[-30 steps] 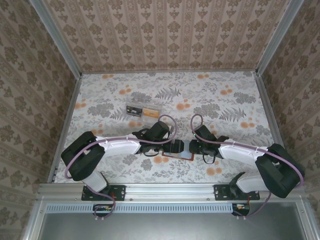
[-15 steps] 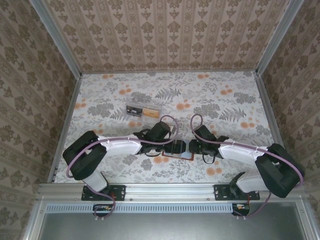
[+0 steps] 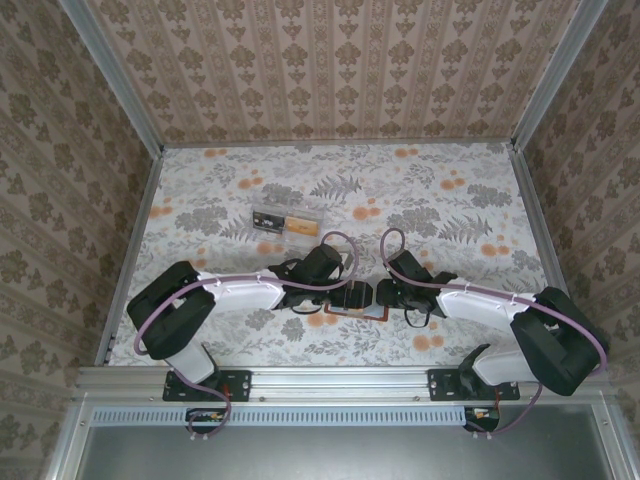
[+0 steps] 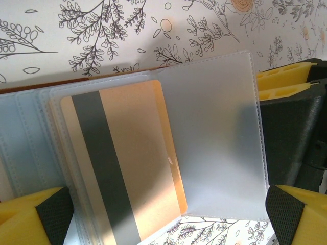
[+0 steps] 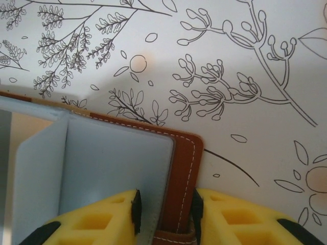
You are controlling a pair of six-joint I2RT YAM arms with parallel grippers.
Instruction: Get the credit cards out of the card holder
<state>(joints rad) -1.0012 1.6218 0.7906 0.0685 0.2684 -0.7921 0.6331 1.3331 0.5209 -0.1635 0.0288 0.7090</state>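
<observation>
The card holder (image 3: 360, 311) lies open on the counter (image 5: 230, 61), near the front edge, right between the two arms. Its long side runs left to right, from one tool to the other.

The left tool (image 4: 168, 209) hangs over the holder's left half with its fingers spread as wide as they go, gripping nothing. Straight below it sits an orange-tan card (image 4: 127, 163) with a dark stripe, tucked among frosted plastic sleeves (image 4: 214, 138). The stripe, and so the card's long axis, runs away from the tool, leaning a little to the left at the far end. The card's near end falls between the two spread fingers. That is the relation to watch, I'd say. The left arm is plainly the nearer one to the card, and the card would have to slide out along that stripe line or sideways. I can't make out where the sleeve's mouth is.

The right tool (image 5: 166, 204) is at the holder's right end. One finger is over the blue-grey lining and the other is outside the brown stitched rim, so the rim stands between them. Whether they are actually pinching it I cannot tell. If they are, that arm looks placed to steady the holder while the left one goes for the card.
</observation>
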